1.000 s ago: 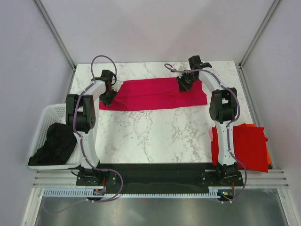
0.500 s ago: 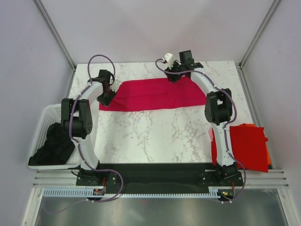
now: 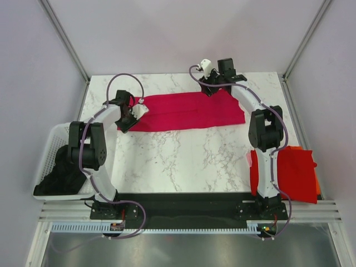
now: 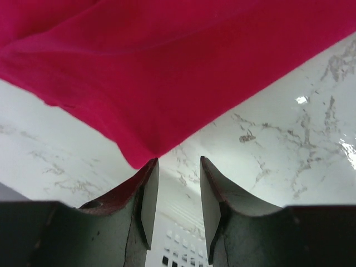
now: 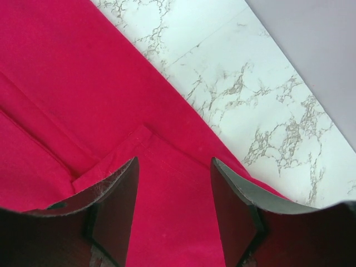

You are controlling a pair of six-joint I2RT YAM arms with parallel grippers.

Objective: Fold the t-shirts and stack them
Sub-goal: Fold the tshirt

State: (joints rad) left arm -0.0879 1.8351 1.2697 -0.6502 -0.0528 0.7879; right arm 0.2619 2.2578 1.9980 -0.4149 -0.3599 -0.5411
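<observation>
The crimson-pink shirt lies as a long flat band across the far part of the table, and both arms reach out to it, one at each end. The left gripper has its jaws apart with only marble between them; the shirt's near-left corner comes to a point just ahead of its left fingertip, close to it but not inside the gap. That placement suggests it is lined up to pinch this corner. The right gripper hovers over the far right part of the band, jaws also apart and holding nothing; a folded-in sleeve hem lies under and just ahead of the gap, and the shirt's far edge runs on a slant beyond the fingertips onto bare marble. With both ends covered, the likely step is folding the band crosswise. A red shirt on top of an orange shirt lies well behind the right jaws, near that arm's base, probably the stack. A basket with dark cloth sits behind the left jaws.
</observation>
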